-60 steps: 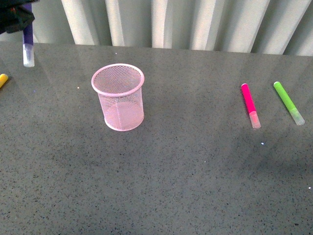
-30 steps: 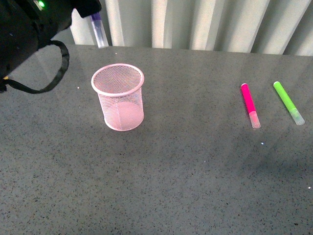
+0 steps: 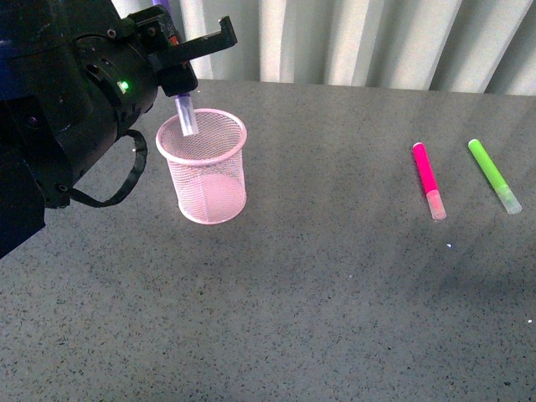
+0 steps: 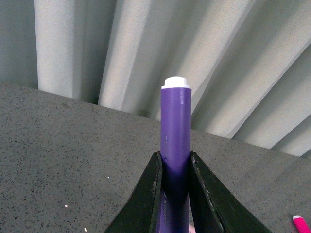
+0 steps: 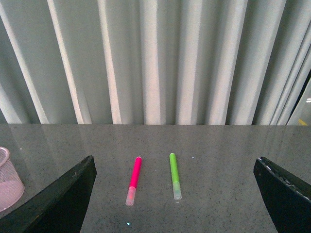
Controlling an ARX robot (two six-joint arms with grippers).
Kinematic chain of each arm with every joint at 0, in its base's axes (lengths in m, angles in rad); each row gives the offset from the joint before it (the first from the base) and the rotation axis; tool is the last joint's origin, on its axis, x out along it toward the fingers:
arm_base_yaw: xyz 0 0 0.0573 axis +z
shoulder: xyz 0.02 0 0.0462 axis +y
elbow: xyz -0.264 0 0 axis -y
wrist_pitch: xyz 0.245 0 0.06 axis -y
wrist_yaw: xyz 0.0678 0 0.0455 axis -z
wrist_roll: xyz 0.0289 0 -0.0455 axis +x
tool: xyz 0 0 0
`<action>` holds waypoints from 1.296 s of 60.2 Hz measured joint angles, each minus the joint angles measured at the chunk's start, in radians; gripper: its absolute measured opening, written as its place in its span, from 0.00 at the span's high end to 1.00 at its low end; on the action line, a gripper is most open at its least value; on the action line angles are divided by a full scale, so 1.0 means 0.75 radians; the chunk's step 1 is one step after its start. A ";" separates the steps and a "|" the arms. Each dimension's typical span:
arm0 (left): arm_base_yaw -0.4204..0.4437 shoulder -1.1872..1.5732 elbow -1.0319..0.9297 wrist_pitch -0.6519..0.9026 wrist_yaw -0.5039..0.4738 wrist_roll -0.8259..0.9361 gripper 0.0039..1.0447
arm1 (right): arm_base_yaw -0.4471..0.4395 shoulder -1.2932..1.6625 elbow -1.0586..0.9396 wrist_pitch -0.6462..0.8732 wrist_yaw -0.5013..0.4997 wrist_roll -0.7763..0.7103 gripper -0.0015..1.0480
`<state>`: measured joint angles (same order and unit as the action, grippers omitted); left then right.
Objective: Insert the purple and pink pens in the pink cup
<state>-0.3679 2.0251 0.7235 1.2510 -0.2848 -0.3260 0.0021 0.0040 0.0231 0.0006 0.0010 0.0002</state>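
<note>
The pink cup stands upright on the grey table, left of centre. My left gripper is above its far left rim, shut on the purple pen. The pen hangs cap down, its clear cap just inside the cup's mouth. In the left wrist view the purple pen sticks up between the shut fingers of the left gripper. The pink pen lies flat at the right, also seen as the pink pen ahead of my open right gripper, which holds nothing. The right arm is out of the front view.
A lime green marker lies right of the pink pen, roughly parallel to it; green marker in the right wrist view. The cup's edge shows at that view's side. Pleated white curtain backs the table.
My left arm has swung from the far left to above the cup, carrying the purple pen; its cap now dips into the cup's mouth. The pink pen and green marker have not moved.
</note>
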 joint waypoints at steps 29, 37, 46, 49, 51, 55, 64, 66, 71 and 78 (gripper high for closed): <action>0.028 0.063 0.048 -0.218 0.023 -0.140 0.82 | 0.000 0.000 0.000 0.000 0.000 0.000 0.07; 0.044 0.049 0.049 -0.288 0.066 -0.175 0.60 | 0.000 0.000 0.000 0.000 0.000 0.000 0.07; 0.068 -0.039 0.026 -0.341 0.081 -0.212 0.34 | 0.000 0.000 0.000 0.000 0.000 0.000 0.07; 0.087 -0.103 0.004 -0.358 0.101 -0.221 0.23 | 0.000 0.000 0.000 0.000 0.000 0.000 0.07; 0.102 -0.152 -0.015 -0.374 0.109 -0.222 0.16 | 0.000 0.000 0.000 0.000 0.000 0.000 0.07; 0.131 -0.251 -0.049 -0.437 0.122 -0.212 0.05 | 0.000 0.000 0.000 0.000 0.000 0.000 0.07; 0.221 -0.530 -0.092 -0.824 0.192 -0.041 0.06 | 0.000 0.000 0.000 0.000 0.000 0.000 0.07; 0.243 -0.593 -0.092 -0.949 0.238 0.014 0.06 | 0.000 0.000 0.000 0.000 0.000 0.000 0.07; 0.333 -0.810 -0.137 -1.321 0.375 0.258 0.06 | 0.000 0.000 0.000 0.000 0.000 0.000 0.07; 0.378 -0.938 -0.199 -1.412 0.386 0.435 0.06 | 0.000 0.000 0.000 0.000 0.000 0.000 0.07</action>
<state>-0.0845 1.3216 0.5739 0.1921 0.0048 0.0002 0.0021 0.0040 0.0231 0.0006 0.0010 0.0002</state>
